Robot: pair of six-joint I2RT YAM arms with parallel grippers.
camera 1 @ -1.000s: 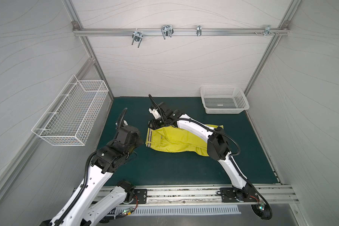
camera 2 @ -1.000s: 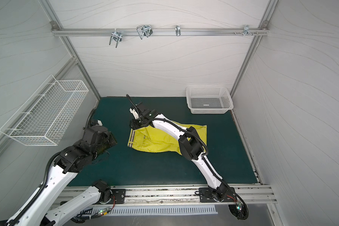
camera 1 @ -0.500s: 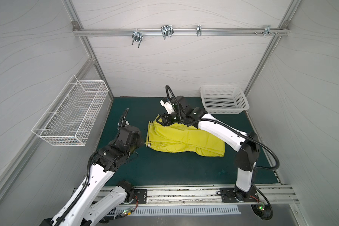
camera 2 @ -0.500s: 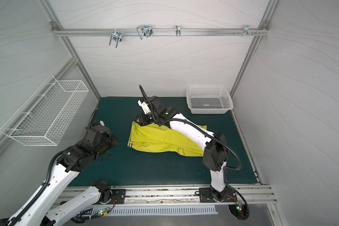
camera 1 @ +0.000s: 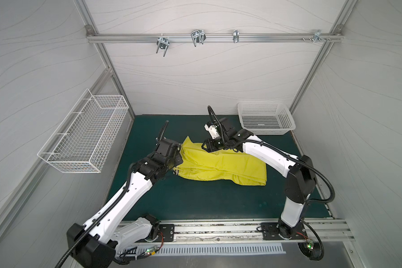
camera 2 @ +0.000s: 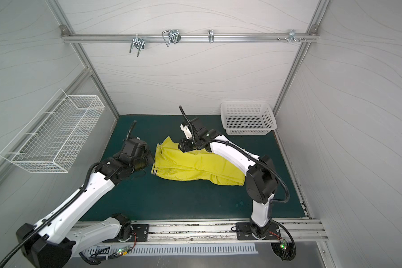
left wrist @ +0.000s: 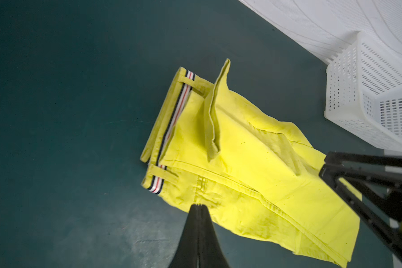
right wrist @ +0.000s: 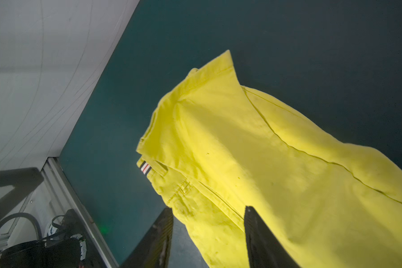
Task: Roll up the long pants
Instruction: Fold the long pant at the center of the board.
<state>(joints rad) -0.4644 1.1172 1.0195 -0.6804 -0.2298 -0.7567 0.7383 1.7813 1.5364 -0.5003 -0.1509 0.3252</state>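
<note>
The long pants point(camera 1: 223, 166) lie folded on the green mat point(camera 1: 195, 201), waistband beside my left gripper point(left wrist: 198, 206), closed tight on nothing I can make out; my right gripper point(right wrist: 208, 208) hangs parted and empty over the cloth, probably to flatten it before rolling

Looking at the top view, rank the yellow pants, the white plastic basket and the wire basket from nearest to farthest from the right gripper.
Measured from the right gripper in a top view:
1. the long pants, directly beneath it, mid-scene.
2. the white plastic basket, in the back right corner.
3. the wire basket, hung at the far left, clearly the farthest.
</note>
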